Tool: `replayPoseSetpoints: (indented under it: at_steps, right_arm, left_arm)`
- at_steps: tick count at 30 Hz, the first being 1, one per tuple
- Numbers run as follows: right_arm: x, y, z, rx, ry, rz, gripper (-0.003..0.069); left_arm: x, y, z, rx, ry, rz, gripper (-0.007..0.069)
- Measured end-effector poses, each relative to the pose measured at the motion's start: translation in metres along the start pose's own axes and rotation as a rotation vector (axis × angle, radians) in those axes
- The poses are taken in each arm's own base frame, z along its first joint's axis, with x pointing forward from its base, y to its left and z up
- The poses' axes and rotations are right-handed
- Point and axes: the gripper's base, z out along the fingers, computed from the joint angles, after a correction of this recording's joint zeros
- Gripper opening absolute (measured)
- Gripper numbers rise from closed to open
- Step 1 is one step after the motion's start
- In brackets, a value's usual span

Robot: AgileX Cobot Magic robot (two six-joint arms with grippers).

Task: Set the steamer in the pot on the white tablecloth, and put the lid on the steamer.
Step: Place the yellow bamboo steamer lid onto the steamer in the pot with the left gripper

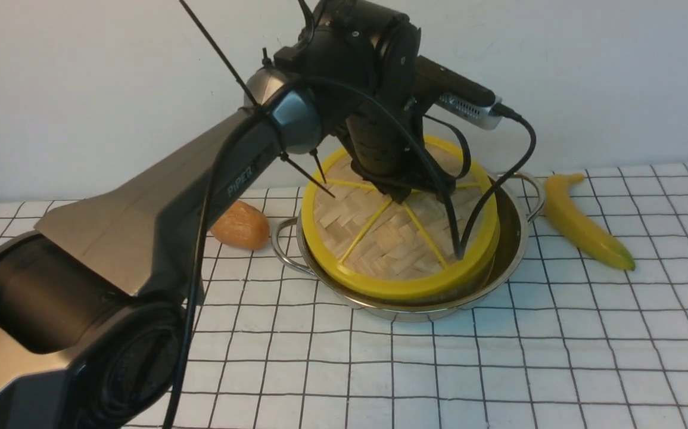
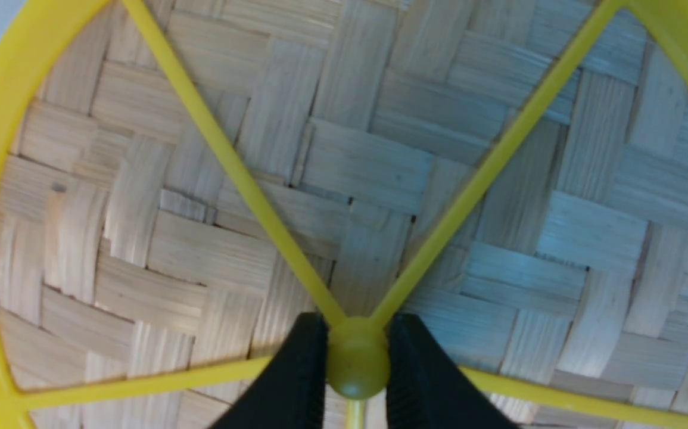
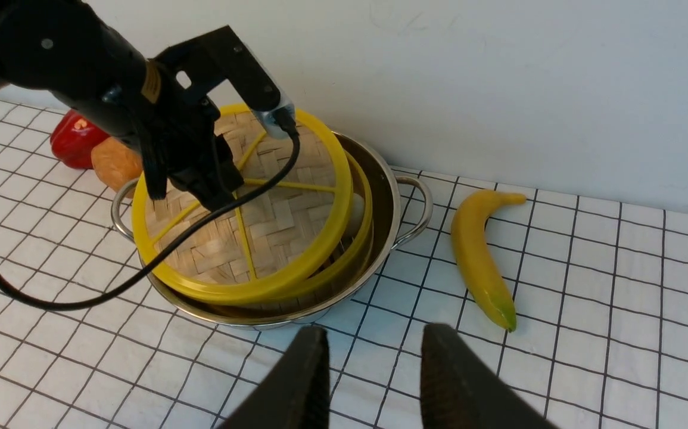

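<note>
The shiny pot [image 1: 511, 235] stands on the white tablecloth [image 1: 498, 369] with the steamer [image 3: 365, 220] inside it. Only a strip of the steamer's yellow rim and wall shows. The lid [image 1: 391, 238] lies tilted over the steamer, shifted toward the left arm's side, and covers most of it. My left gripper [image 2: 358, 322] is shut on the lid's yellow hub, one black finger on each side. In the front view it [image 1: 400, 193] is mostly hidden by its own wrist. My right gripper [image 3: 374, 330] hovers open over the cloth in front of the pot, with nothing between its fingers.
A yellow banana [image 1: 582, 223] lies on the cloth to the right of the pot. A brown oval object [image 1: 241, 225] sits by the pot's left handle, and a red pepper [image 3: 72, 140] lies behind it. The wall runs close behind the pot.
</note>
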Motion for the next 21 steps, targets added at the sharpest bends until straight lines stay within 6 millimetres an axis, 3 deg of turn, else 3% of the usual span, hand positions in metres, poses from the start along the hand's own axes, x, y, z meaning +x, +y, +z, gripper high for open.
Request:
replayPoseSetpoints:
  at_steps: [21]
  right_arm:
    - [0.000,0.000,0.000,-0.003,0.000,0.001,0.0240]
  left_arm:
    - [-0.006,-0.006,0.024,0.027,-0.051,0.029,0.0119]
